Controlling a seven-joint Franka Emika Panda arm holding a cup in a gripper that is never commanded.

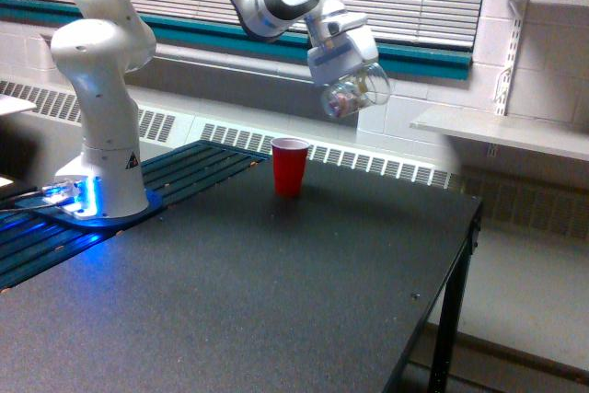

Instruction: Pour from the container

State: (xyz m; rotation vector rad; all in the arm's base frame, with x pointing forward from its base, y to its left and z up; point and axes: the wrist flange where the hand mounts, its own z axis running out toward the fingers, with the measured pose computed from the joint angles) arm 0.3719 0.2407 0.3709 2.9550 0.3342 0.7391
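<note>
My gripper (347,80) is shut on the container (354,94), a clear plastic cup with pinkish-brown bits showing inside. The container hangs tilted in the air, above and to the exterior view's right of a red cup (290,166). That red cup stands upright and open on the dark table (276,292), near its far edge. The container does not touch the red cup; a clear gap lies between them.
The white robot base (101,135) stands at the exterior view's left on a slatted blue-lit platform (55,227). The table's edge (465,227) drops off at the exterior view's right. A white shelf (502,131) sits behind on the wall.
</note>
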